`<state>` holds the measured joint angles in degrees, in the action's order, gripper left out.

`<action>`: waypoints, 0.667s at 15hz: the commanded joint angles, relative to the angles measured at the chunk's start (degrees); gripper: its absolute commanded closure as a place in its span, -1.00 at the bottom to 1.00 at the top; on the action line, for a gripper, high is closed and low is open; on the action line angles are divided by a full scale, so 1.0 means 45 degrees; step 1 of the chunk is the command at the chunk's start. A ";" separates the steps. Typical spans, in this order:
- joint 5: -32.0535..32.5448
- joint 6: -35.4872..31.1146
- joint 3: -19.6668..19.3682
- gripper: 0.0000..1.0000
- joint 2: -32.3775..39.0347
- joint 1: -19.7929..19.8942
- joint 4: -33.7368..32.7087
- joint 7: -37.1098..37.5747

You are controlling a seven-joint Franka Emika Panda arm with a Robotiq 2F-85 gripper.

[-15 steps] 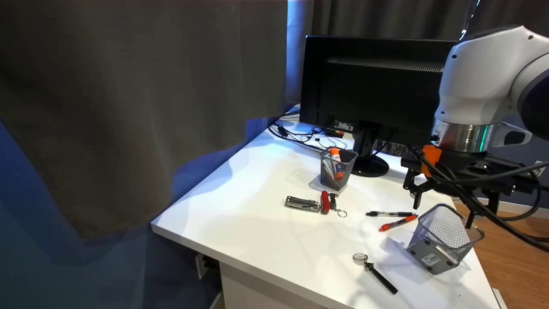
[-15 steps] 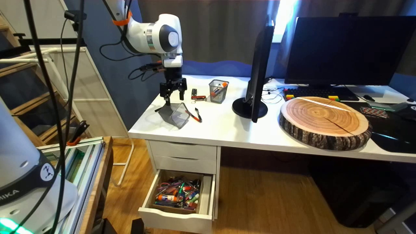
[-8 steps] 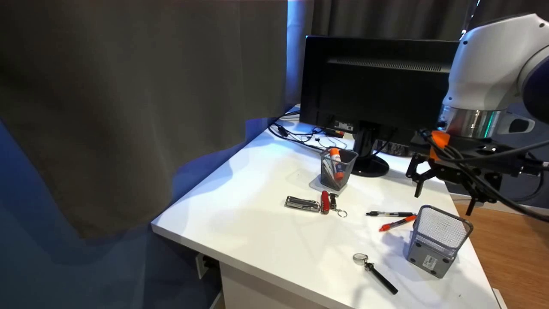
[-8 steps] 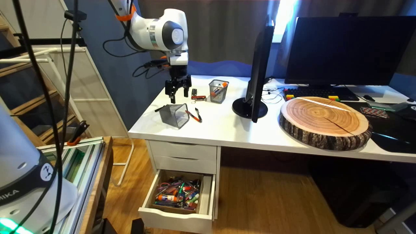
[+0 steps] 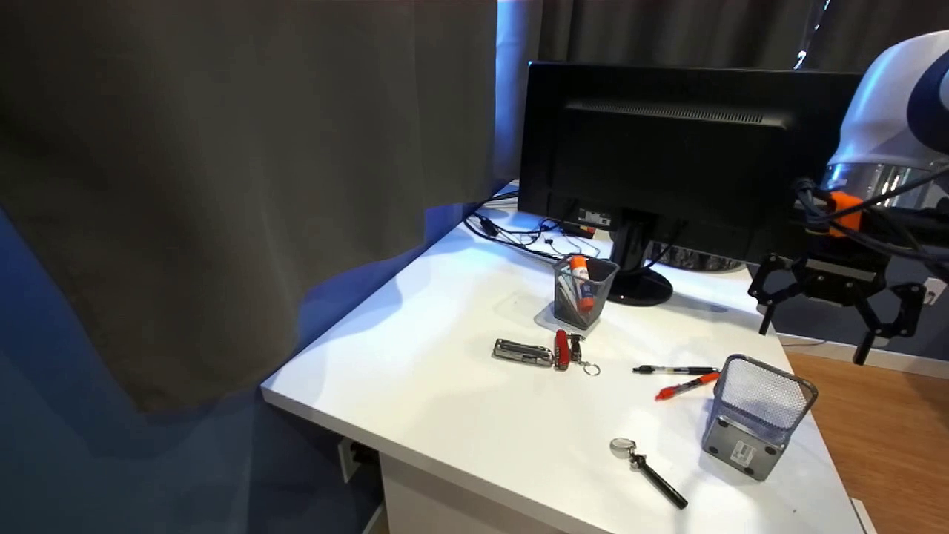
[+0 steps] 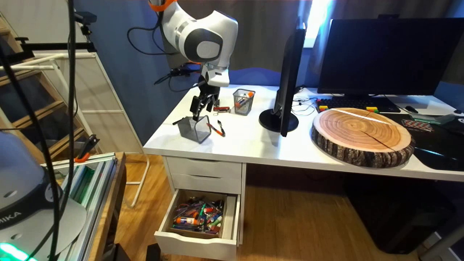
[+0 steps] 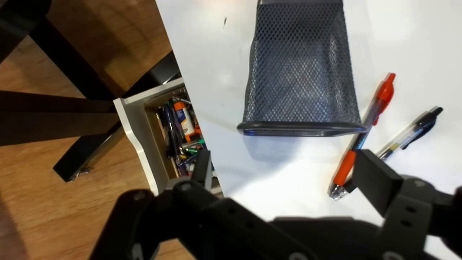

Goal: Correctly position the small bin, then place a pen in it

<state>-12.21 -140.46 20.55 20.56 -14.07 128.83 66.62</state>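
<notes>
The small grey mesh bin [image 5: 764, 400] lies on its side on the white desk in both exterior views [image 6: 189, 129]. Its mouth faces my gripper in the wrist view [image 7: 303, 72], and it looks empty. A red pen [image 5: 688, 386] and a black pen [image 5: 675, 370] lie beside its mouth. They also show in the wrist view, the black pen partly behind a finger and the red pen left of it. My gripper [image 5: 813, 338] is wide open and empty, above the desk near the bin and apart from it [image 6: 202, 113]; its fingers frame bare desk [image 7: 288, 175].
An upright mesh bin [image 5: 586, 297] holds a glue stick and pens. A multi-tool [image 5: 523, 352], red knife [image 5: 562, 350] and magnifier [image 5: 652, 475] lie on the desk. A monitor [image 6: 291, 79] stands beyond. The desk edge is close to the bin; a filled drawer [image 6: 197, 248] is open below.
The bin was tilted by a finger one second ago and has settled on its side. My gripper has risen off it, moved away and turned, staying open. The pens have not visibly moved.
</notes>
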 commanded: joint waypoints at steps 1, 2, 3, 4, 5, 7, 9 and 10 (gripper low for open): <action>-0.2468 0.0764 0.0024 -1.00 0.0057 0.0652 0.0085 -0.2828; -0.2903 0.1114 -0.0095 -1.00 0.0149 0.0683 0.0017 -0.3276; -0.3444 0.1372 -0.0156 -1.00 0.0315 0.0776 -0.0009 -0.3844; -0.3721 0.1639 -0.0316 -1.00 0.0444 0.0732 -0.0035 -0.4049; -0.4095 0.1797 -0.0381 -1.00 0.0586 0.0735 -0.0059 -0.4391; -0.4774 0.1860 -0.0509 -1.00 0.0940 0.0696 -0.0106 -0.4888; -0.5264 0.1621 -0.0651 -1.00 0.1263 0.0605 -0.0112 -0.5138; -0.5596 0.1442 -0.0680 -1.00 0.1374 0.0593 -0.0102 -0.5305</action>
<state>-32.63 -133.28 18.39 24.94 -10.76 128.95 46.07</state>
